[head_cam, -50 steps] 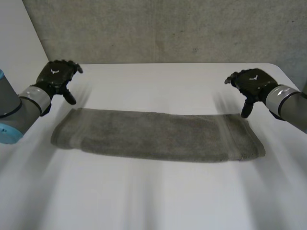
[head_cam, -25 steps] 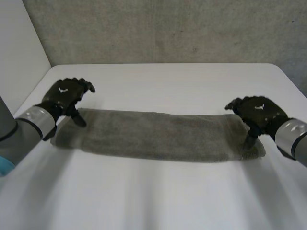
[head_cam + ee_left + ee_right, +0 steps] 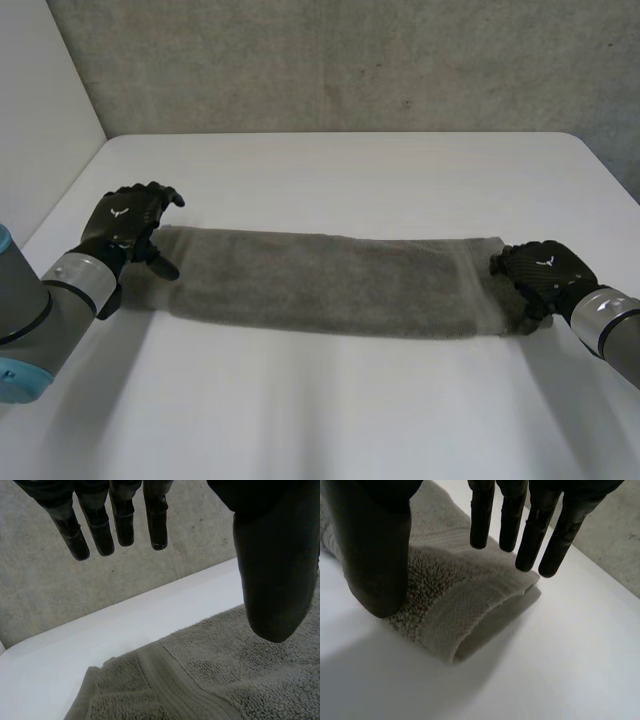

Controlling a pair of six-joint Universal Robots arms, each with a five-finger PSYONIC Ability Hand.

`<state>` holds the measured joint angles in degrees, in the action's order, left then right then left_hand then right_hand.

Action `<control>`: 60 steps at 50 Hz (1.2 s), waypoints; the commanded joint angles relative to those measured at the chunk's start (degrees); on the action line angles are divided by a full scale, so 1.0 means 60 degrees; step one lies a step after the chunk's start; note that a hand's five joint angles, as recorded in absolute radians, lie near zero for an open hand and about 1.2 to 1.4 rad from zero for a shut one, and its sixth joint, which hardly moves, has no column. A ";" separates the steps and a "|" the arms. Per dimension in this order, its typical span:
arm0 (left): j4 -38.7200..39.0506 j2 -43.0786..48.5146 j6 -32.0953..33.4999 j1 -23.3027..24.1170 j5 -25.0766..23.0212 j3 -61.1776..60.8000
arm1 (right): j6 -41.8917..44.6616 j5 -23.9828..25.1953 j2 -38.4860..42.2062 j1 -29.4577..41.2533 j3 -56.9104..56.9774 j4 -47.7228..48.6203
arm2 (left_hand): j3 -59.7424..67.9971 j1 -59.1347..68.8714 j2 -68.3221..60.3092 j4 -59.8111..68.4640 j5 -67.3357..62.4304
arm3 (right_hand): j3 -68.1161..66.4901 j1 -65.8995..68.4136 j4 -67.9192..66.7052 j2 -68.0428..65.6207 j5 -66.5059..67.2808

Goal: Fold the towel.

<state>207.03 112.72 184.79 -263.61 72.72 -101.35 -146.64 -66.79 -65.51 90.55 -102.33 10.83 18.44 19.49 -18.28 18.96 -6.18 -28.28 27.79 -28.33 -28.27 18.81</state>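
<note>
The right hand has dropped from behind the towel (image 3: 320,282) to its right end since a second ago, the left hand only slightly. Long folded towel strip lies across mid-frame on the white table (image 3: 380,170). At the strip's left end, mid-left of frame, the left hand (image 3: 128,222) hovers with fingers (image 3: 100,530) straight and thumb spread wide, nothing held. At the right end, mid-right, the right hand (image 3: 540,275) has straight fingers (image 3: 510,520) over the folded end, thumb at its edge, contact unclear, nothing pinched. Small white mark on each hand's back, unreadable.
</note>
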 commanded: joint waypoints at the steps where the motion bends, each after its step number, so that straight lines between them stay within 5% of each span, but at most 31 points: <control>1: 0.0022 0.0022 0.0022 -0.0010 -0.0020 0.0016 | 0.0342 -0.0015 0.0385 -0.0092 0.0151 -0.0119 | -0.0333 -0.0509 0.0308 -0.0420 -0.0044 | -0.2255 0.2336 -0.2245 -0.2256 0.2165; 5: 0.0051 0.0037 0.0008 -0.0010 -0.0020 0.0016 | 0.0387 0.0000 0.0415 -0.0238 0.0195 -0.0135 | -0.0333 -0.0509 0.0308 -0.0420 -0.0044 | -0.5210 0.5292 -0.5201 -0.5212 0.5120; 7: 0.0051 0.0051 0.0022 -0.0010 -0.0020 0.0016 | 0.0445 0.0058 0.0415 -0.0370 0.0254 -0.0135 | -0.0361 -0.0537 0.0335 -0.0448 -0.0016 | -0.8587 0.8668 -0.8578 -0.8588 0.8497; 13: 0.0285 0.0037 0.0022 -0.0054 0.0009 0.0002 | 0.0636 0.0073 0.0356 -0.0722 0.0459 -0.0164 | -0.0362 -0.0537 0.0336 -0.0448 -0.0016 | -0.8621 0.8702 -0.8611 -0.8622 0.8531; 23: 0.0418 0.0007 0.0007 -0.0200 0.0024 -0.0071 | 0.2186 0.0000 0.0093 -0.2961 0.1935 -0.1304 | -0.0362 -0.0537 0.0336 -0.0448 -0.0016 | -0.8621 0.8702 -0.8611 -0.8622 0.8531; 33: 0.0535 -0.0007 0.0007 -0.0259 0.0024 -0.0101 | 0.2423 -0.0279 -0.0156 -0.2831 0.4180 -0.2727 | -0.0362 -0.0537 0.0336 -0.0448 -0.0016 | -0.8621 0.8702 -0.8611 -0.8622 0.8531; 38: 0.0535 -0.0007 0.0007 -0.0259 0.0024 -0.0101 | 0.1940 -0.0659 -0.0479 -0.0795 0.4956 -0.2962 | -0.0362 -0.0537 0.0336 -0.0448 -0.0016 | -0.8621 0.8702 -0.8611 -0.8622 0.8531; 47: 0.0579 -0.0022 0.0022 -0.0245 0.0009 -0.0188 | 0.1779 -0.2240 0.0704 0.5203 0.6258 -0.2466 | -0.0390 -0.0565 0.0364 -0.0477 0.0012 | -0.8621 0.8702 -0.8611 -0.8622 0.8531; 58: 0.0886 -0.0037 0.0081 -0.0245 0.0009 -0.0306 | 0.1852 -0.2915 0.3225 0.7890 0.7064 -0.1350 | -0.0389 -0.0565 0.0363 -0.0476 0.0012 | -0.8621 0.8702 -0.8611 -0.8622 0.8531; 59: 0.0886 -0.0037 0.0081 -0.0245 0.0009 -0.0306 | 0.1881 -0.2988 0.3445 0.7979 0.7152 -0.1365 | -0.0390 -0.0565 0.0364 -0.0477 0.0012 | -0.5799 0.5881 -0.5790 -0.5801 0.5710; 60: 0.0886 -0.0037 0.0081 -0.0245 0.0009 -0.0306 | 0.1881 -0.2989 0.3447 0.7979 0.7153 -0.1365 | -0.0390 -0.0565 0.0364 -0.0477 0.0012 | -0.5771 0.5853 -0.5762 -0.5773 0.5682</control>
<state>212.06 112.56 185.18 -265.08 72.78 -103.05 -135.73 -83.39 -50.26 135.45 -61.14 1.74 18.44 19.49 -18.28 18.96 -6.17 -72.91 71.67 -73.15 -71.69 62.90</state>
